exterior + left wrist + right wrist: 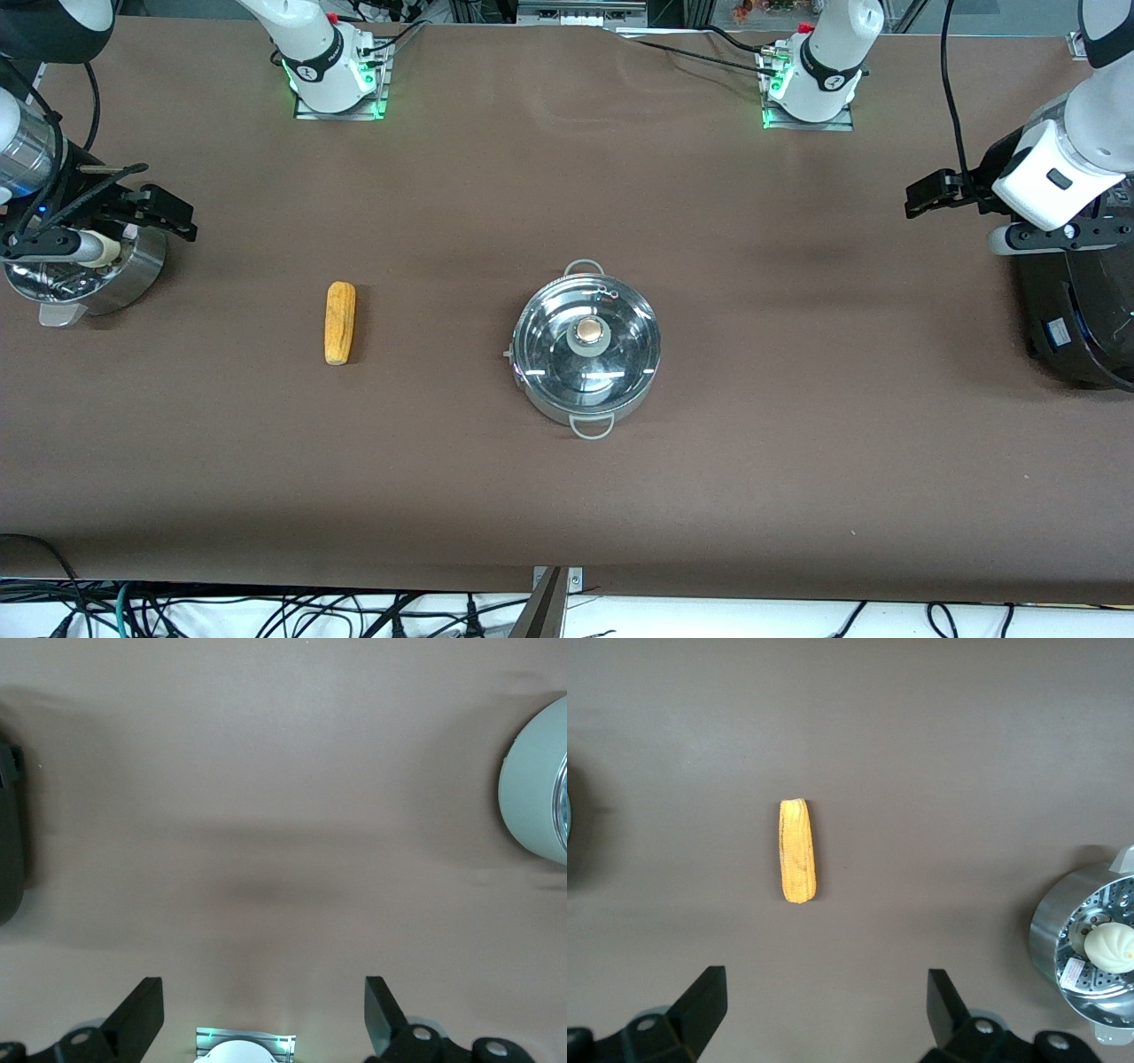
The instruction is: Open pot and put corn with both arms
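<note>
The pot (540, 390) stands mid-table, pale mint-green with two loop handles, its glass lid (620, 346) with tan knob (589, 331) closed on it. The corn (340, 322) lies on the table toward the right arm's end; in the right wrist view it (797, 850) lies well ahead of the fingers. My right gripper (180, 223) (826, 1010) is open and empty, up over the steamer pot. My left gripper (918, 198) (263, 1014) is open and empty, up beside the black cooker. The pot's rounded wall (532, 788) shows at the edge of the left wrist view.
A smaller steel steamer pot (133, 275) (1054, 939) with a pale bun (1109, 946) stands at the right arm's end. A big black cooker (1076, 310) stands at the left arm's end. Brown cloth (797, 425) covers the table.
</note>
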Motion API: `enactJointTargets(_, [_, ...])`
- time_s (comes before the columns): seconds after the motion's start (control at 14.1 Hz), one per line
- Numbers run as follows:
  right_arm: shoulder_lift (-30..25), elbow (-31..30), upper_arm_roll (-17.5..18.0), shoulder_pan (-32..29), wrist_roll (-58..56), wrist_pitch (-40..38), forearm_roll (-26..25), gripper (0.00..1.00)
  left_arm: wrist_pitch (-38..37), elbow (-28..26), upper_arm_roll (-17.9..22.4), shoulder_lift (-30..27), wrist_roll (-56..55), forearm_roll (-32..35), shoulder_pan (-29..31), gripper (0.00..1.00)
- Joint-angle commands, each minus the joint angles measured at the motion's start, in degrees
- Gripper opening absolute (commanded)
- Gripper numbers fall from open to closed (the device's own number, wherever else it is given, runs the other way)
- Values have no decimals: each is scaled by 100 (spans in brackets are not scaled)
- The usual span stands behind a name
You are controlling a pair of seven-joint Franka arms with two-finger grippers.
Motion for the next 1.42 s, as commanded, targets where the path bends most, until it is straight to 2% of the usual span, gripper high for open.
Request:
enactJointTargets(0.0, [35,116,36,-54,-61,-102,-37,100,117,-136,-66,-114,31,117,58,100])
enactJointTargets(1.13, [27,99,79,8,27,-120,-45,100,82,-101,-163,-122,22,134,181,100])
enactJointTargets(1.35, [438,116,88,183,-26,-645,-46,100,144,-57,-163,-114,40,30,181,100])
